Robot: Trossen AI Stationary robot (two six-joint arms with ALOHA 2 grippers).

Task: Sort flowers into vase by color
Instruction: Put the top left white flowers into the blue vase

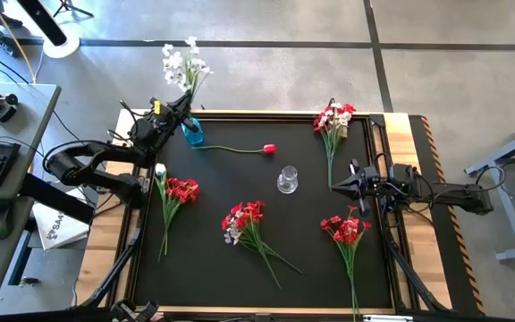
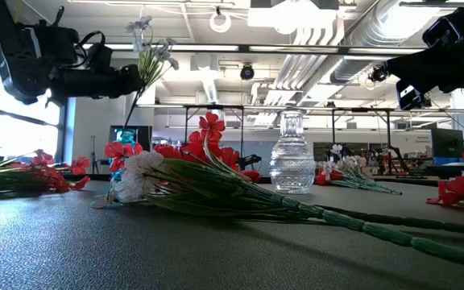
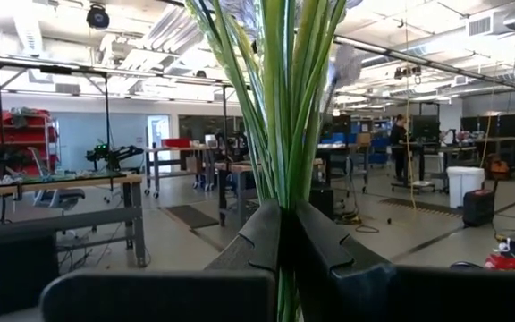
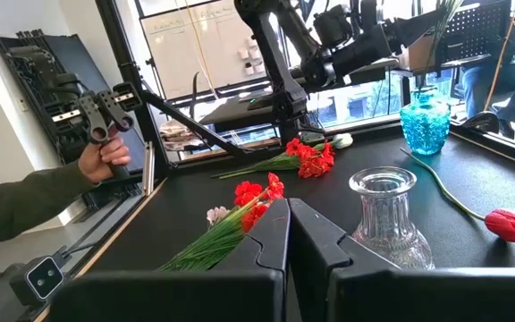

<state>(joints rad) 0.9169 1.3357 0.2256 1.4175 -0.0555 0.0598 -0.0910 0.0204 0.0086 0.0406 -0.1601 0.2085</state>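
**White sprig in the left claw above the blue vase**

The left claw is hovering at the far left corner of the desk, its fingers clamped together on the green stems of a white-blossomed sprig. The sprig's blossoms are reaching out past the desk's far edge, and its stems are pointing down toward the blue vase that is standing just beneath the claw. In the left wrist view the stems are rising straight up from between the closed fingers. Whether the stem ends are already inside the vase cannot be told.

The right claw is waiting near the right edge of the desk, pointing inward toward the clear glass vase, with its fingers drawn together on nothing, as the right wrist view shows.

Other flowers are lying flat on the dark desk: a single red tulip with its stem stretching toward the blue vase, a red bunch with one white bloom at the left, a red bunch with a few pale blossoms in the middle, a red bunch at the right, and a mixed red and white bunch at the far right corner.

A person's hand is gripping a handle beyond the desk in the right wrist view.
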